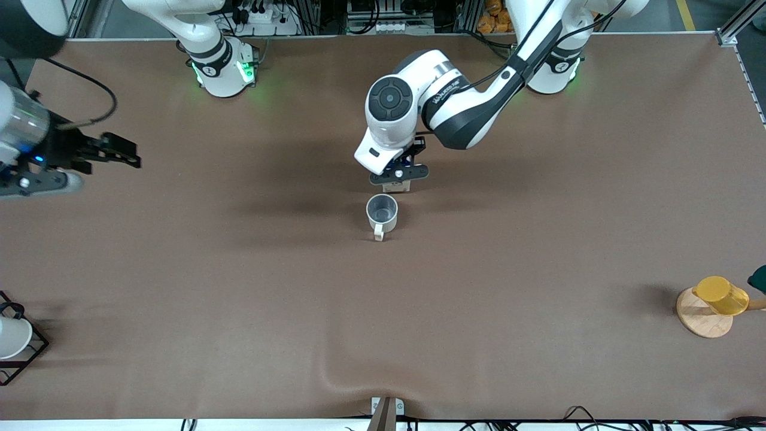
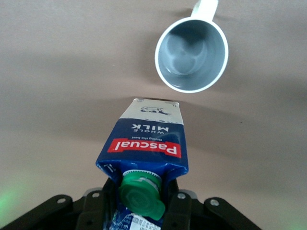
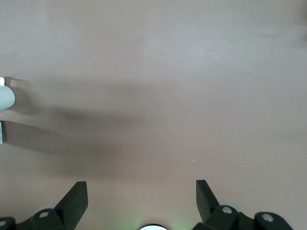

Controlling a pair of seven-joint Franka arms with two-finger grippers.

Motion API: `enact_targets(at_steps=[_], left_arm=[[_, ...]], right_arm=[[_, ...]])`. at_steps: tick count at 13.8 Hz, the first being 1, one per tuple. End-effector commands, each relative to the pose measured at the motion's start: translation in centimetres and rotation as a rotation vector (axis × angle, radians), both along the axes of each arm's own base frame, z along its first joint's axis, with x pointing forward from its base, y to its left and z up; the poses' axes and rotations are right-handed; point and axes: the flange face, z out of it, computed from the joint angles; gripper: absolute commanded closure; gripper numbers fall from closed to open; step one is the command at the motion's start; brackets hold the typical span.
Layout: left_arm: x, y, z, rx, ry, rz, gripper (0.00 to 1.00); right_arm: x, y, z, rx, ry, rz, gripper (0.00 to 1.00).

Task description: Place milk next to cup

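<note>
The milk (image 2: 146, 143), a dark blue carton with a red label band and a green cap (image 2: 142, 195), stands upright in my left gripper (image 2: 142, 203), which is shut on its gable top. In the front view my left gripper (image 1: 399, 175) covers nearly all of the milk, and only a pale sliver (image 1: 397, 187) shows. The off-white cup (image 1: 382, 212) with a grey inside stands just nearer the front camera than the milk, a small gap between them (image 2: 192, 53). I cannot tell whether the carton's base touches the table. My right gripper (image 1: 122, 151) waits open and empty over the right arm's end of the table (image 3: 141, 199).
A yellow cup on a round wooden base (image 1: 715, 302) stands near the left arm's end of the table. A white cup in a black wire rack (image 1: 13, 340) sits at the right arm's end, near the front edge. Brown tabletop (image 1: 383, 311) surrounds the cup.
</note>
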Motion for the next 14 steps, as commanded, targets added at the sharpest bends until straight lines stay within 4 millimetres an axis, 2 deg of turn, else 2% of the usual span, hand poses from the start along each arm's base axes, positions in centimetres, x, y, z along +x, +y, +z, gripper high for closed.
enact_targets(at_steps=[1, 3, 5, 7, 12, 14], left_arm=[[0.8, -0.8, 0.0, -0.025, 0.000, 0.012, 0.56], [1.1, -2.2, -0.6, -0.039, 0.004, 0.011, 0.56], [1.4, -2.3, -1.0, -0.043, 0.006, 0.011, 0.56], [1.3, -2.5, -1.4, -0.037, 0.005, 0.002, 0.56], [1.5, -2.5, -1.9, -0.025, -0.014, -0.016, 0.54], [1.4, -2.5, -2.1, -0.009, -0.037, -0.034, 0.54]], right_arm=[[-2.1, -3.0, 1.1, -0.005, 0.014, 0.009, 0.00], [-2.5, -3.7, 2.0, -0.007, 0.019, -0.002, 0.00], [-2.5, -5.5, 2.3, -0.002, 0.006, -0.035, 0.00], [-2.5, -6.0, 2.3, 0.005, 0.006, -0.047, 0.00], [-2.7, -6.4, 2.3, 0.009, 0.014, -0.093, 0.00], [-2.6, -6.1, 2.3, 0.014, 0.015, -0.110, 0.00]])
